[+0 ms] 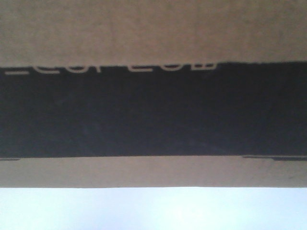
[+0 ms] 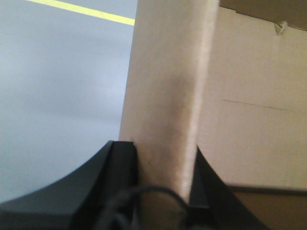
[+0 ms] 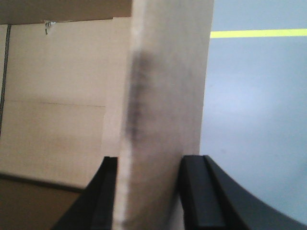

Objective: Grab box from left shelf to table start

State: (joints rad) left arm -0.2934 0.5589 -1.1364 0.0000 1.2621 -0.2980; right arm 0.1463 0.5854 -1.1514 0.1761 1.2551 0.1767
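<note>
The brown cardboard box [image 1: 153, 33] fills the front view, very close, its black printed panel [image 1: 153, 115] carrying pale lettering cut off at the top. In the left wrist view my left gripper [image 2: 163, 155] is shut on an upright cardboard flap [image 2: 165, 96] of the box [image 2: 249, 120], one dark finger on each side. The right wrist view has my right gripper [image 3: 147, 165] shut on another upright flap [image 3: 165, 96] of the box [image 3: 53, 96], pinched between both fingers. The left shelf and the table cannot be made out.
A pale, blurred surface [image 1: 153, 211] lies below the box in the front view. Grey floor [image 2: 57, 96] with a yellow line [image 2: 81, 9] shows left of the left flap. Grey floor [image 3: 254, 120] with a yellow line [image 3: 259, 33] shows right of the right flap.
</note>
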